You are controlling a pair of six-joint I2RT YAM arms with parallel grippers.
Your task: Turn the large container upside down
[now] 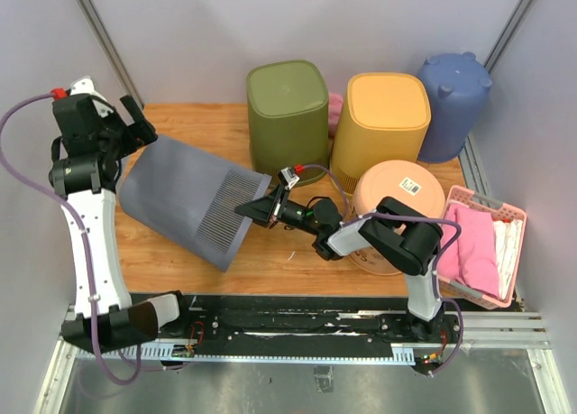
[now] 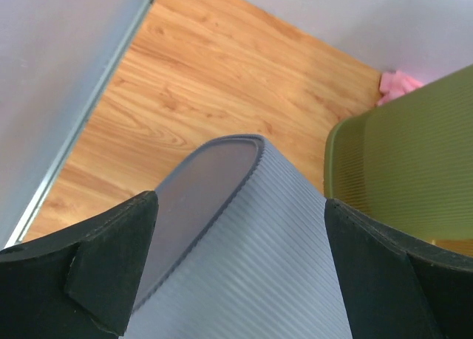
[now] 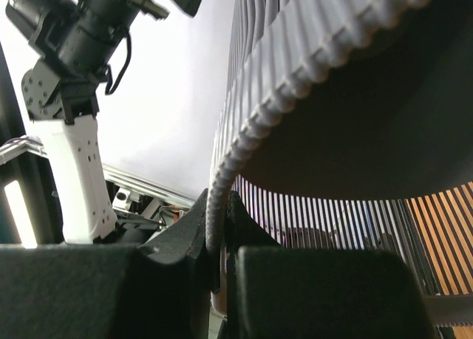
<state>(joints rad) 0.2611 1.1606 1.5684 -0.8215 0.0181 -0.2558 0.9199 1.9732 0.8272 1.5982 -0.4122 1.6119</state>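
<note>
My left gripper (image 2: 240, 269) is spread wide, straddling the closed end of the large container (image 1: 185, 197), which lies tilted on its side at the left of the table (image 1: 270, 261). It looks like light, thin, ribbed plastic with some flex, so the rim (image 3: 222, 169) is the handhold. My right gripper (image 3: 218, 243) is pinched tight on that rim.

The white-and-black left arm (image 1: 88, 225) stands tall, its left gripper (image 1: 135, 116) with fingers spread wide apart. The right arm (image 1: 397, 238) reaches low and leftward, its right gripper (image 1: 255, 208) pinching the grey ribbed plastic container (image 1: 185, 197) by the rim.
</note>
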